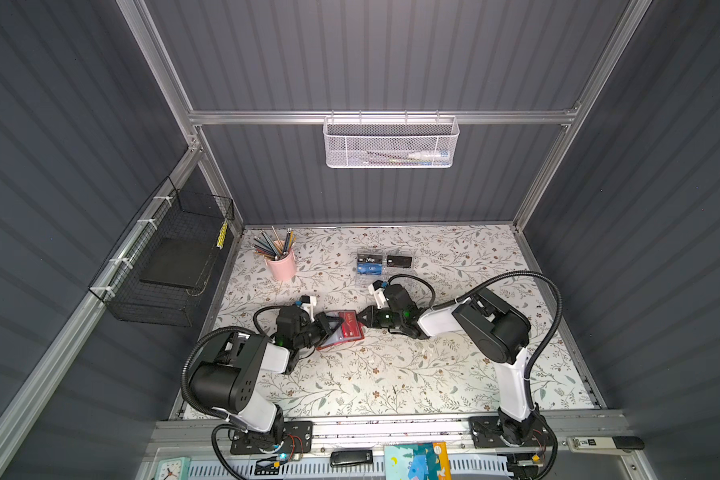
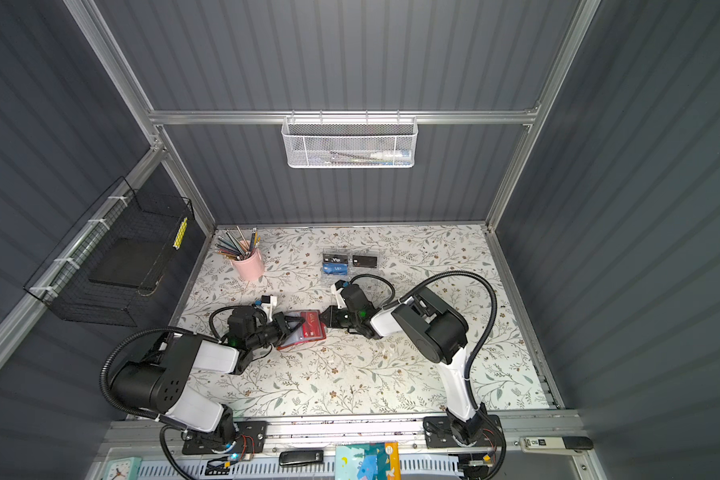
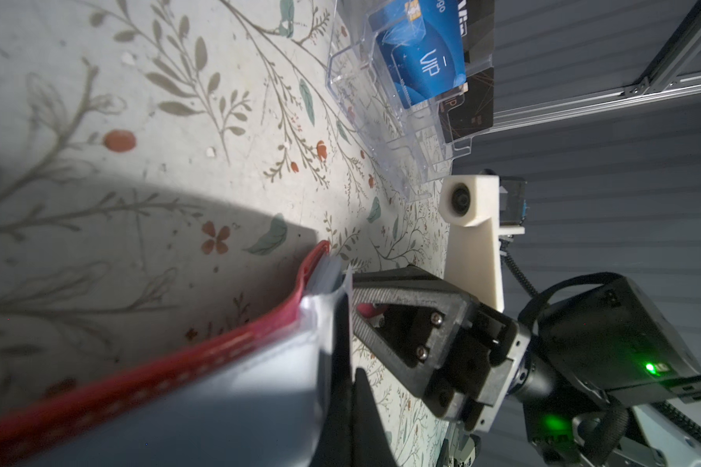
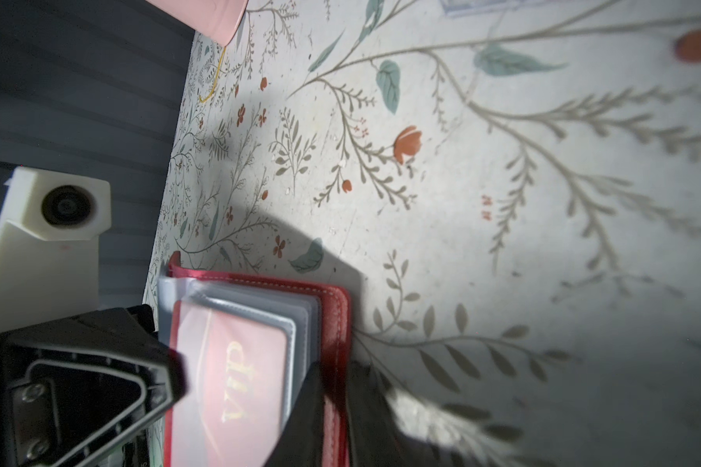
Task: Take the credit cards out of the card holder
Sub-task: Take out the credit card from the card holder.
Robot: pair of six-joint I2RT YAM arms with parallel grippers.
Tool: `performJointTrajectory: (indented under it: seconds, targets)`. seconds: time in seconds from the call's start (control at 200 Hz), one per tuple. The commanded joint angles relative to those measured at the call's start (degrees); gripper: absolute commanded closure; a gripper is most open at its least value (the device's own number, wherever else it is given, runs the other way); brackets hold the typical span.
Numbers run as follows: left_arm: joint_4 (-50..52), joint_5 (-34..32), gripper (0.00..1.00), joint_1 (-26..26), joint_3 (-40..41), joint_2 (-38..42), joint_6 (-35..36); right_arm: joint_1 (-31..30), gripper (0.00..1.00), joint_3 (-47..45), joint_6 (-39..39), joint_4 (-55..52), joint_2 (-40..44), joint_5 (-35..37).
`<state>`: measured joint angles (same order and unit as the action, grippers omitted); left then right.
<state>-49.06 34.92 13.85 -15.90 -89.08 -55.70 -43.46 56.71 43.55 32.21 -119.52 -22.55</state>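
the left end effector (image 1: 328,326) is fully closed, clamped on the grey-clear sleeve pages (image 4: 300,319) at one side of the card holder (image 1: 347,334). the right end effector (image 1: 361,318) meets the opposite edge. its jaws are nearly together, and in the right wrist view a sliver of red sits between them, so it looks pinched on the red cover rather than just touching it.

held from both sides like this, the holder is probably being steadied and kept spread open so a card can slide out of its pocket.

the holder lies open near the middle of the desk (image 1: 391,374), between the two arms. its top sleeve shows a red card (image 4: 235,376) with pale gold "vip" lettering, sitting fully inside the pocket.

farther back on the desk, well apart from the holder, stands a clear acrylic box (image 3: 349,101). a blue card (image 1: 368,269) and two black cards (image 1: 400,262) rest in its compartments. by that, some cards seem to be out already and at least the red one is yet to be pulled.

a pink cup (image 1: 283,266) of pencils stands at the back of the desk on the left arm's side, away from the work.
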Motion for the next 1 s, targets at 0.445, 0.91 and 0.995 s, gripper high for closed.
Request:
performJointTrajectory:
  seconds: [0.445, 0.91, 0.995]
  targets:
    - [1.2, 0.9, 0.95, 0.5, -1.7, -0.6, 2.0, 0.2, 0.83, -1.7, -0.2, -11.5, -5.1, 0.9]
    - [-3.1, 0.4, 0.85, 2.5, -2.6, -4.4, 0.0, 0.2, 0.83, -2.0, 0.4, -10.5, -5.4, 0.7]
    - [-5.1, 0.2, 0.84, 3.1, -2.7, -5.8, -0.8, 0.2, 0.83, -2.1, 0.4, -10.5, -5.4, 0.7]
